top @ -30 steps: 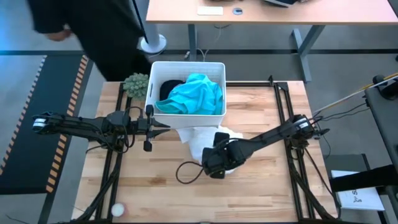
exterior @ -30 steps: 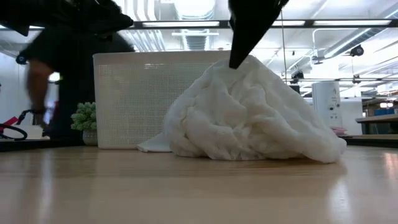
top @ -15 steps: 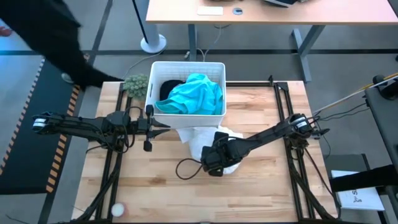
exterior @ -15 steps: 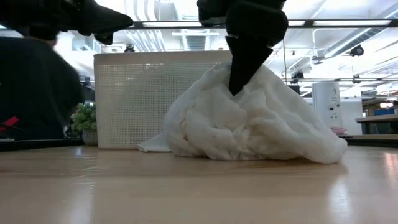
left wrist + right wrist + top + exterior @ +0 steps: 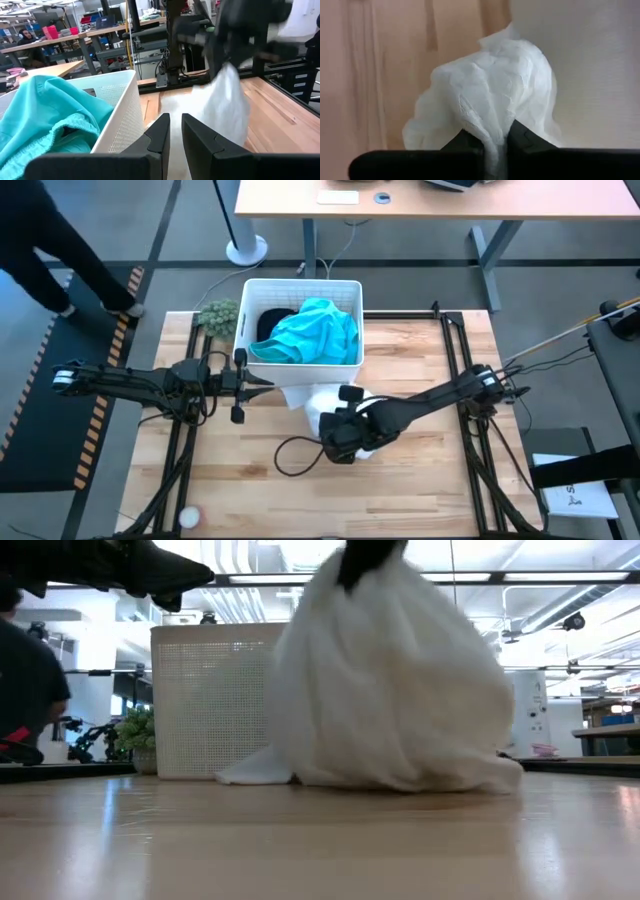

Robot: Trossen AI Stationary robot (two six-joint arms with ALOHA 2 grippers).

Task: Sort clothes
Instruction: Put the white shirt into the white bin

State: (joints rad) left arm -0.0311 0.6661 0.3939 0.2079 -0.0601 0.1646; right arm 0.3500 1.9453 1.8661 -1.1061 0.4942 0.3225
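Right gripper is pinched tight on a fold of the big white garment, lifting it off the wooden table. The right wrist view shows cloth bunched right between the two fingers, only a thin fold caught.

Risks, as I judge them:
- Thin pinch: the weight of the hanging cloth could pull the fold out and drop the garment back on the table.
- The hem drags; in the low view the bottom edge lies on the table, one corner trailing toward the white bin. On a move toward the bin that tail could snag the bin wall or shove it.
- Bin already holds a teal piece heaped high plus something dark under it; dumping the white one on top could spill over the rim, or mix what should be sorted apart.
- Left gripper waits near the bin's corner, nearly closed and holding nothing; the swinging cloth could drape over it.

Position: garment hangs straight under the right gripper, its bulk spreading from the gripper toward 12 o'clock in the high view, ending just beside the bin's near wall. Bin sits at 12 o'clock from the right gripper, left gripper at about 10 o'clock. Green plant at the bin's 9 o'clock, clear of things.
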